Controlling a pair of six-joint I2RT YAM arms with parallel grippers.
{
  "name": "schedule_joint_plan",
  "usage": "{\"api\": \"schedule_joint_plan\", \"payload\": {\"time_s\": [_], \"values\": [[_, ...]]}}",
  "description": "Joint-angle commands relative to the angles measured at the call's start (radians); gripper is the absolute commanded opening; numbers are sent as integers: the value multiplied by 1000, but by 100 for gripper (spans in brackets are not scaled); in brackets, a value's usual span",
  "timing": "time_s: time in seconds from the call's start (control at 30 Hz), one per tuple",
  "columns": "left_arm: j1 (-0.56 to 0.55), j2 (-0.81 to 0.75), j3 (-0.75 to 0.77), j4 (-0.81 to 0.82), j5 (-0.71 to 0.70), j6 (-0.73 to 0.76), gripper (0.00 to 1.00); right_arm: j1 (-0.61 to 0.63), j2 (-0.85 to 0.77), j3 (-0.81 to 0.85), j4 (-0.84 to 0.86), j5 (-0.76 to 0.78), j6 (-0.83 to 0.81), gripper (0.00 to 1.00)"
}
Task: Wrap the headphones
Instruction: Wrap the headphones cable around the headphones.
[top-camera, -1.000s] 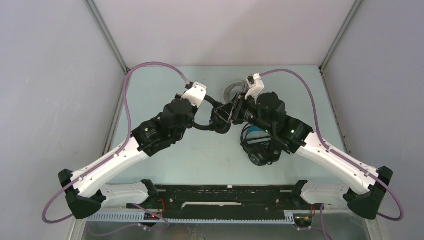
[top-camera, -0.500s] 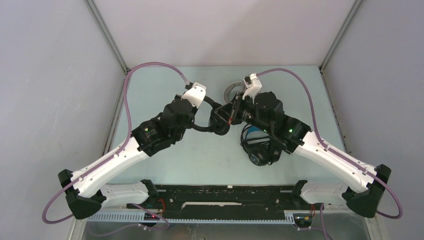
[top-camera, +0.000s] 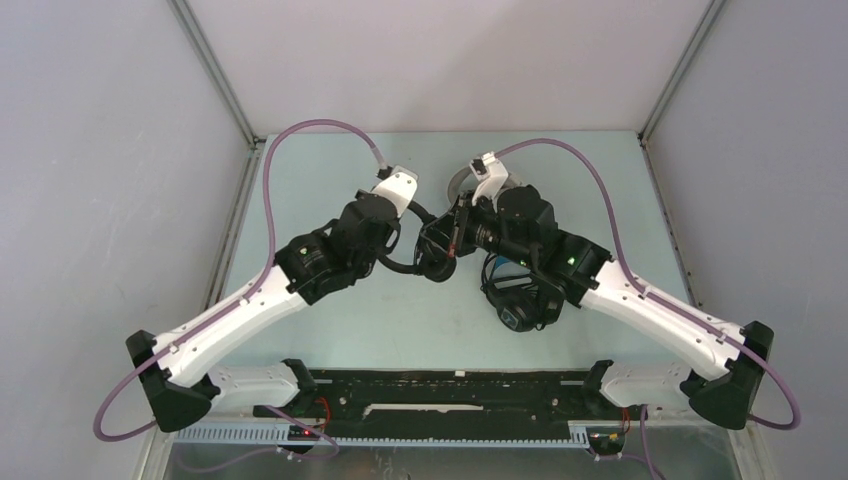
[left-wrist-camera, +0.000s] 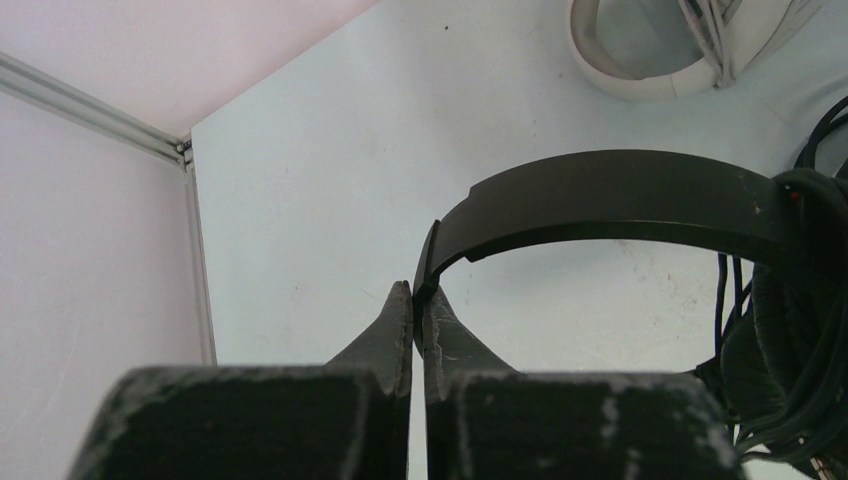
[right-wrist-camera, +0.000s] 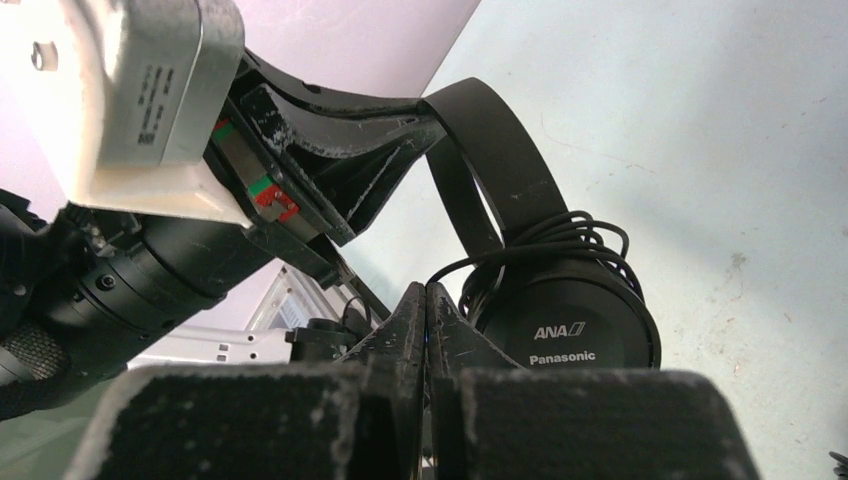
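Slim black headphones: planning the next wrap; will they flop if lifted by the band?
The headphones probably hold shape: they arch out rigidly from the left gripper. The cable looks floppy, lying in loose loops over the ear cup.

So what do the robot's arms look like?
Two matching arms: the left arm and right arm have white shells, chunky black joints and black bases. A purple cable loops along each, and a tiny green light glows on each. The left gripper and right gripper have dark, scuffed, pointed fingers.
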Motion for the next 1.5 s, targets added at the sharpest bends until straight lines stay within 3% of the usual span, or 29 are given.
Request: {"api": "schedule_joint_plan", "payload": {"time_s": [0.0,0.27,0.53,0.83,1.07,1.47], "values": [[35,8,97,-14,37,-87,0,16,17,50,5,-40,-27,0],[76,28,126,-62,103,-127,0,33,52,50,-7,-58,-24,0],[98,21,127,-76,147,-133,0,60,80,50,-62,69,-99,0],[111,18,117,-69,147,-143,0,81,49,50,-7,8,-106,0],[121,21,115,-69,149,-148,0,113,-20,50,47,-1,-88,15],[122,12,121,-82,174,-163,0,113,-27,50,52,162,-158,15]]}}
